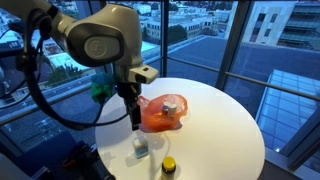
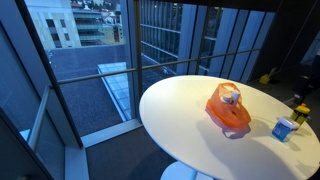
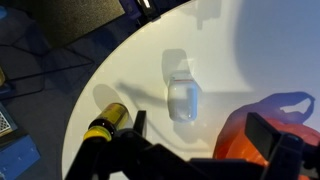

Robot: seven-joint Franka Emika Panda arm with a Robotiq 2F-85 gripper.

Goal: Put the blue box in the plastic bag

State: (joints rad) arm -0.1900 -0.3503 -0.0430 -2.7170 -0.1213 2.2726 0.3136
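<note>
The small blue box (image 1: 140, 150) stands on the white round table (image 1: 220, 125), near its front edge. It also shows in the wrist view (image 3: 182, 97) and in an exterior view (image 2: 285, 128). The orange plastic bag (image 1: 163, 113) lies crumpled at the table's middle, with something inside it, and shows in both exterior views (image 2: 228, 108). In the wrist view its edge (image 3: 262, 132) is by one finger. My gripper (image 1: 133, 118) hangs open and empty above the table, between the bag and the box. In the wrist view (image 3: 205, 130) its fingers are spread wide with the box ahead of them.
A yellow and black bottle (image 1: 169, 166) stands by the box near the table edge; it also shows in the wrist view (image 3: 108, 122) and in an exterior view (image 2: 300, 113). Glass walls with railings surround the table.
</note>
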